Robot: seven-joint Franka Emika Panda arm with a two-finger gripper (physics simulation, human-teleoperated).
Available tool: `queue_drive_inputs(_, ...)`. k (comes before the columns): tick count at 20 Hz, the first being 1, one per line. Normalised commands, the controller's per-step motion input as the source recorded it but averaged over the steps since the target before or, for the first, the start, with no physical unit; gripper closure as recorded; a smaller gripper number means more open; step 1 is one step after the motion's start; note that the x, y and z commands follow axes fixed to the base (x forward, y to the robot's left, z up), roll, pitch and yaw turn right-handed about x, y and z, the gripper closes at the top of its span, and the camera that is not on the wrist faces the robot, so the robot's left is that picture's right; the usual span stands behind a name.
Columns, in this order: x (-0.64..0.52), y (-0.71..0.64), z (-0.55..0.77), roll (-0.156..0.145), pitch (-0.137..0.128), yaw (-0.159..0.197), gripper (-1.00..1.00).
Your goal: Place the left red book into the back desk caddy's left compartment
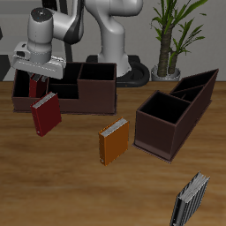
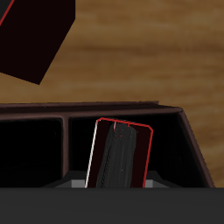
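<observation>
Two red books — one gripped in tool — 2 caddies.

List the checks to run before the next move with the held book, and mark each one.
1. Grip: the gripper is shut on the left red book. Ok.
2. Position: the book hangs over the left compartment of the back desk caddy, inside its walls. Ok.
3. Compartment free: it looks dark, with nothing showing inside. Ok.
4. Book angle: it leans slightly in the wrist view. Not ok; straighten it first.
5. Other red book: it stands on the table in front of the caddy, apart from the held one. Ok.
6. Height of the book's lower edge against the rim: cannot tell.
</observation>
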Motion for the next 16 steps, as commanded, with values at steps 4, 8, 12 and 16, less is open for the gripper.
queue_drive_inputs(4, 0.06, -0.03, -0.08, -0.025, 0.068, -0.031, -1.00)
queue_drive_inputs(8, -0.07, -0.01, 0.21, -0.012, -0.024, -0.002, -1.00)
queue_drive_inputs(12, -0.03, 0.04, 0.11, -0.002, -0.021, 0.001, -1.00)
queue_drive_inputs(16, -0.04, 0.10, 0.15, 0.010, -0.023, 0.015, -1.00)
